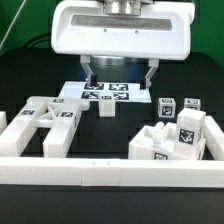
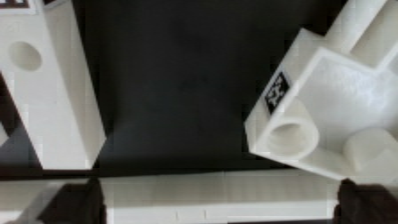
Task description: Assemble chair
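Chair's white plastic X-braced frame [image 1: 50, 122] lies on the black table [image 1: 112, 140] by the exterior view's left edge, its white notched block [image 1: 178, 140] by the right. The gripper [image 1: 120, 80] hangs empty and spread wide toward the far edge. A skewed descent could shove either part aside.

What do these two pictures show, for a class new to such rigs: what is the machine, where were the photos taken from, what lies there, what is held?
The big white shape on top of the exterior view is the end of a robot arm. The two fingers below it are its pincer. That picture comes from a camera off the arm; the other from a camera on the wrist, looking down at chair parts close up. On the black table lie these loose parts: an X-braced frame on the exterior view's left, a notched block and small tagged cubes on its right. The flat tagged sheet is the marker board, no chair part. The pincer is open and holds nothing.
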Robot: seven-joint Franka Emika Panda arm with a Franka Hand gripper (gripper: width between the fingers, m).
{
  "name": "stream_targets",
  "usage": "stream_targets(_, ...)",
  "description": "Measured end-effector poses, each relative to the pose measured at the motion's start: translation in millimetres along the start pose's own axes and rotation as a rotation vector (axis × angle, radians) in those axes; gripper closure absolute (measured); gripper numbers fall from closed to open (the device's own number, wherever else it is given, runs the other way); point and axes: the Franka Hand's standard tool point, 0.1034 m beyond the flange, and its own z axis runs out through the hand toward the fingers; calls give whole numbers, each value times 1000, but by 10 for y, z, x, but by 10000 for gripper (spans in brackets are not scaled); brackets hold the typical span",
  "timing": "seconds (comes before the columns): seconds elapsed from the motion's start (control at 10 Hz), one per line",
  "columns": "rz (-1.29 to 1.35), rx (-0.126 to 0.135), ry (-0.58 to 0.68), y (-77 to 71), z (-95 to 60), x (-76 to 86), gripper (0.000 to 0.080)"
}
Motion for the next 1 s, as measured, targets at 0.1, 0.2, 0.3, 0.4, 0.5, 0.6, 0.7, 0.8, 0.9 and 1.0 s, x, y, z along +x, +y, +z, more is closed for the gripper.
stream_targets(0.1, 0, 0, -9, 2, 10, -17, 150)
stream_targets(0.2, 0, 5, -43, 2, 20, -41, 150)
stream_targets(0.3, -64, 0, -35, 122, 35, -56, 150)
stream_targets(0.4, -69, -3, -62, 175, 80, -174, 150)
stream_targets(0.5, -63, 9, -172, 127, 125, -386, 150)
stream_targets(0.6, -55, 19, -263, 148, 150, -503, 150)
stream_targets(0.7, -52, 17, -279, 195, 186, -520, 150)
stream_targets(0.8, -37, 31, -370, 160, 184, -605, 150)
stream_targets(0.9, -39, 43, -453, 130, 173, -584, 150)
stream_targets(1.0, -40, 44, -487, 129, 193, -560, 150)
